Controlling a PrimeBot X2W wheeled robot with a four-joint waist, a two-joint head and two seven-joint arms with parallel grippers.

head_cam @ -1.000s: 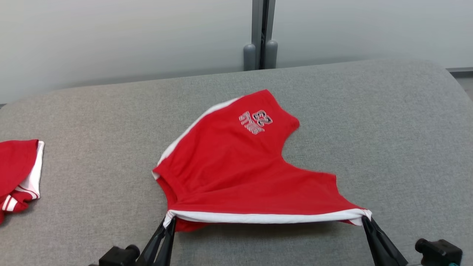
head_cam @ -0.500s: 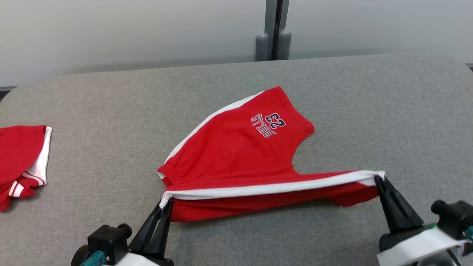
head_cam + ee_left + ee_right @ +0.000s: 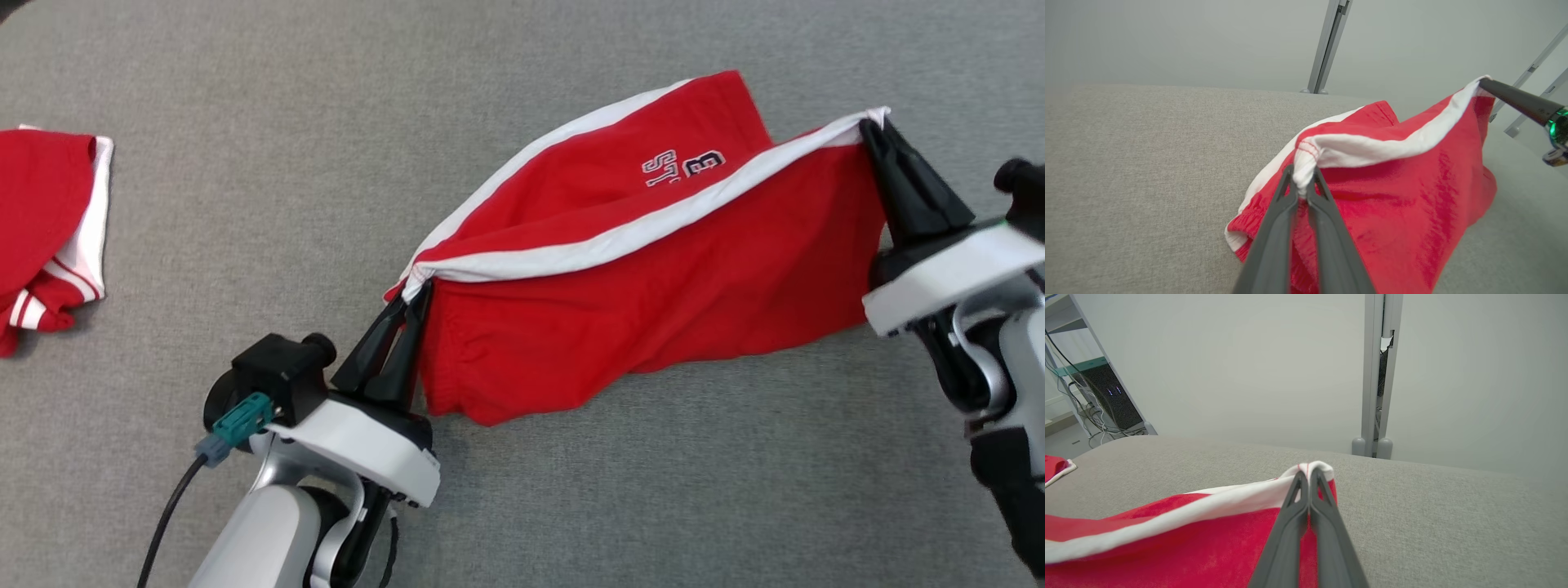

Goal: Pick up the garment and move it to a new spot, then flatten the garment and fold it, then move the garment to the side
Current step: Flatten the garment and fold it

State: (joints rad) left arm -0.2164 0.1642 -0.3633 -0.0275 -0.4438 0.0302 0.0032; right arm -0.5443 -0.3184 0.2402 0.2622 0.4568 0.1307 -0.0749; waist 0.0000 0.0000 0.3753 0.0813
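The garment (image 3: 653, 278) is a pair of red shorts with white side stripes and dark lettering. It hangs lifted over the grey cloth surface (image 3: 326, 122), stretched along its white stripe between both grippers. My left gripper (image 3: 415, 286) is shut on the stripe's near-left end, seen pinched in the left wrist view (image 3: 1301, 190). My right gripper (image 3: 870, 124) is shut on the far-right end, seen in the right wrist view (image 3: 1308, 473). One leg of the shorts (image 3: 620, 155) still lies on the surface behind the lifted part.
Another red and white garment (image 3: 41, 220) lies crumpled at the left edge of the surface. A grey post (image 3: 1378, 375) stands against the pale wall behind the surface. A shelf with cables (image 3: 1094, 400) stands at the far left.
Both grippers have moved the shorts, the right one going farther, so the red cloth now hangs below the stripe. The head camera has tilted down.
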